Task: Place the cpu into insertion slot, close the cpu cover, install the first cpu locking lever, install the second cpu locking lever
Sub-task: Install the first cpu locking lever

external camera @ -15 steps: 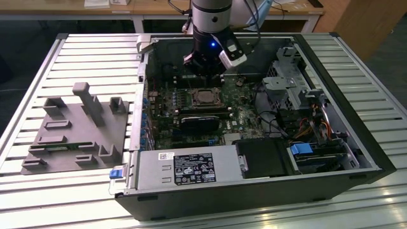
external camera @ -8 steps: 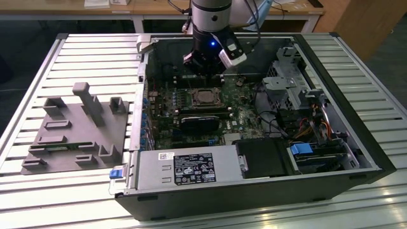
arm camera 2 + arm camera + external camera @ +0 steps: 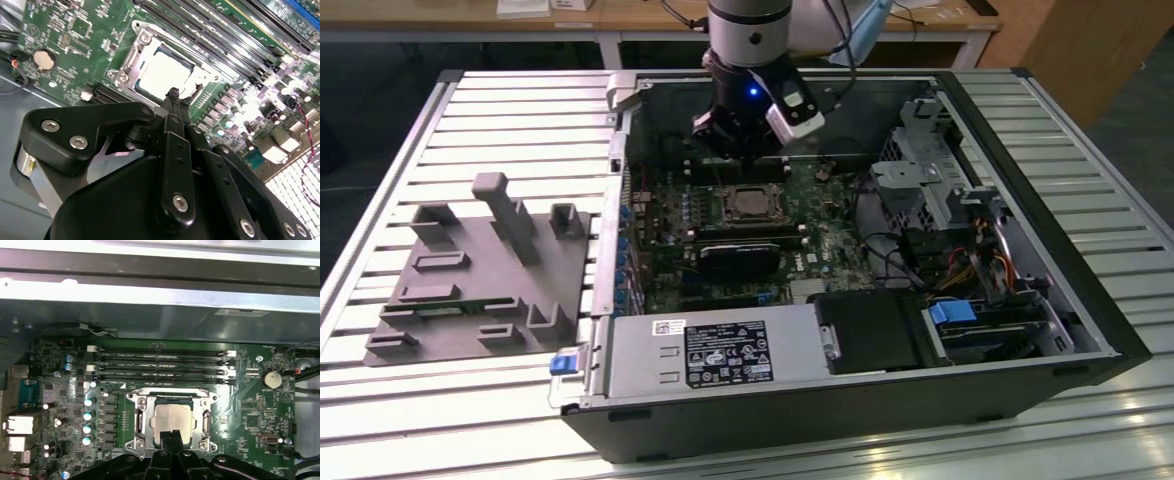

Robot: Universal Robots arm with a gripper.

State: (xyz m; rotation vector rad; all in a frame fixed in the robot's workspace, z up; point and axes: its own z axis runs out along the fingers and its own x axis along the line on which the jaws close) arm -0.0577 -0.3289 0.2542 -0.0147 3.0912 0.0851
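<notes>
Closed claw [image 3: 171, 434] hangs over cpu [image 3: 172, 417] inside case [image 3: 854, 405] on slatted table [image 3: 494, 115].

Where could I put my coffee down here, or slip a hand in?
Bare table slats lie between the grey block and the far edge, in front of the computer case, and along the exterior view's right. Inside the case it is crowded: the gripper over the chip socket, cables beside it.

The computer case [image 3: 854, 420] is lying on the slatted table [image 3: 520, 110], at the exterior view's right of the fixture block [image 3: 480, 280]. Inside, the cpu [image 3: 172, 419] is sitting in the insertion slot [image 3: 172, 399], the cpu cover [image 3: 141, 415] lying around it, memory slots [image 3: 160, 367] running just beside, the gripper [image 3: 171, 437] hanging over the cover's edge.
</notes>
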